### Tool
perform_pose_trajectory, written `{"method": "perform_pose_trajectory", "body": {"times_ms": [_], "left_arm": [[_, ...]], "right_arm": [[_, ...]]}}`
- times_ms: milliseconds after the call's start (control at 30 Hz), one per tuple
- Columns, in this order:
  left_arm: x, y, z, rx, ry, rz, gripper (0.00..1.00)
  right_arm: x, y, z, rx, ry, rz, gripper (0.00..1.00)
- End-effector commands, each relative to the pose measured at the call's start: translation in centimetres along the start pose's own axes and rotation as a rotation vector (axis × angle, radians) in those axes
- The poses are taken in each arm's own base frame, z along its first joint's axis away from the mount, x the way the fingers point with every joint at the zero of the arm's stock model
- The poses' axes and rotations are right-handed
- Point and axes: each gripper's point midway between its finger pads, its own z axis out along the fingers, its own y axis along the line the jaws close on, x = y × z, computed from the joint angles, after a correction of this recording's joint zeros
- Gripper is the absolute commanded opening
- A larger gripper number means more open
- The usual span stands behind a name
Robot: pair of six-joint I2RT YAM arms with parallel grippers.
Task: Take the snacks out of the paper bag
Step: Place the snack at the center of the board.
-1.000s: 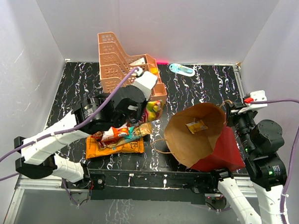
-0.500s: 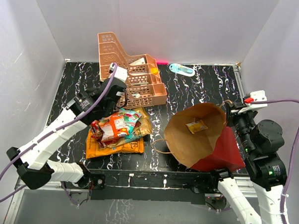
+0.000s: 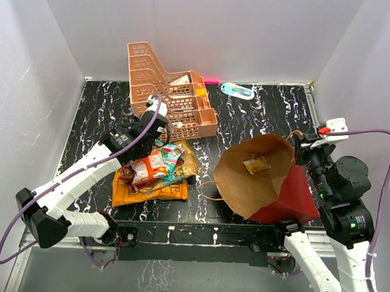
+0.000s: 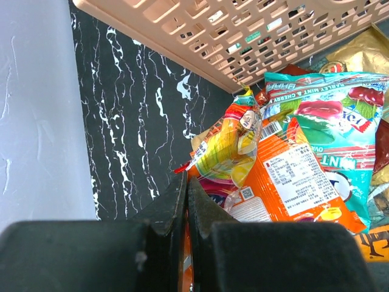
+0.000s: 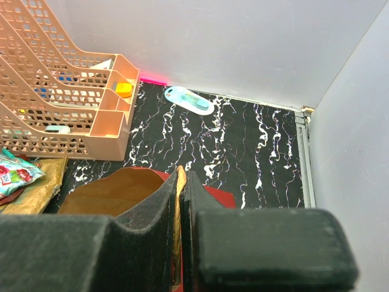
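Left gripper (image 4: 186, 182), clenched on a colourful packet, hovered over shiny crinkly snack packets (image 3: 156, 172); right gripper (image 5: 180, 179) pinched the large red paper bag (image 3: 295, 192) by its twisted handle.

A peach plastic tiered tray rack (image 3: 168, 93) with perforated walls stands at the far left of the black, white-veined table (image 3: 261, 116), its tiers rising toward the far wall. Its compartments hold a white paper slip (image 3: 180, 80), a small orange block (image 5: 124, 89) and a small pale teal piece (image 5: 58, 129). A small blue-green oval package lies flat by the far edge, right of the rack and apart from it, near a red glow (image 3: 213, 80) at the wall's foot.
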Motion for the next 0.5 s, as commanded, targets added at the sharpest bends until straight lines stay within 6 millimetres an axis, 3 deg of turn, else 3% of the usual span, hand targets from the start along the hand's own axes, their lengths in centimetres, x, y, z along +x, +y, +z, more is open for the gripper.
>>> {"method": "perform_pose_trajectory", "body": {"times_ms": [0,167,467], "left_arm": [[-0.2,-0.3,0.2,0.018,-0.032,-0.029,0.00],[1.8,-4.6,1.4,0.168,0.063,-0.024,0.00],[5.5,-11.4,0.7,0.468,0.208,-0.093,0.00]], "right_arm": [[-2.8,0.0,-0.1,-0.003,-0.104,0.015,0.08],[-3.1,0.1,-0.1,-0.010,-0.112,0.019,0.08],[-3.1,0.2,0.0,-0.012,-0.112,0.017,0.08]]}}
